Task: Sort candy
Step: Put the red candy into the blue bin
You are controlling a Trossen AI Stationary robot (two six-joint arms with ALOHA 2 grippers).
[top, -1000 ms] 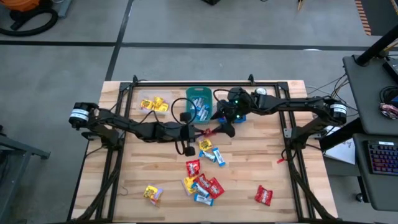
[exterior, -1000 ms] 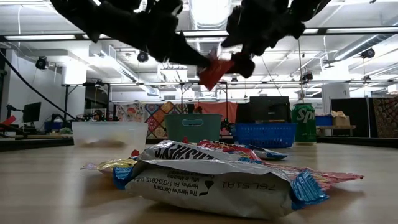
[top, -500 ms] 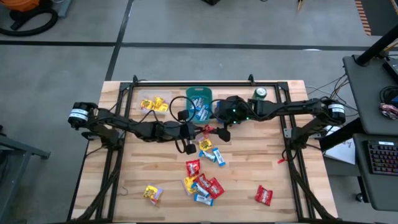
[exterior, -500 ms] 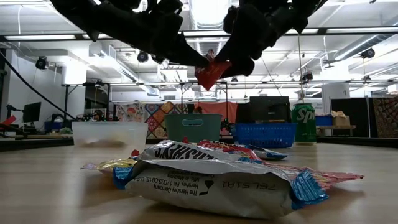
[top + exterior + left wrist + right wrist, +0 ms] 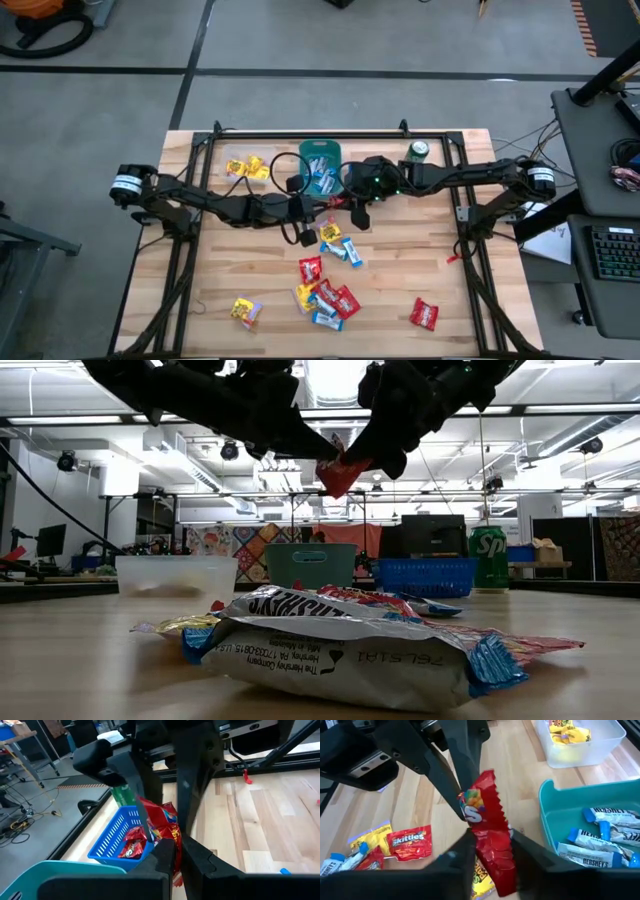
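**Crowded middle, open edges**

Both arms meet above the table's [image 5: 250, 340] middle, blocking passage there. Behind them the clear bin [image 5: 247, 166], teal bin [image 5: 320, 166], blue basket [image 5: 384, 187] and green can [image 5: 417, 151] line the far edge. Loose candy [image 5: 325, 297] litters the front centre. Bare wood lies open at the front left corner and along the right side.

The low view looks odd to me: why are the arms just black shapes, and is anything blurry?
In the low view, bright ceiling lights sit behind the arms, so they are backlit silhouettes; only the red candy held between them shows color. The white wrapper nearest the lens fills the foreground, with slightly soft edges. In the high view, lighting is even and the table shows only faint shadows.
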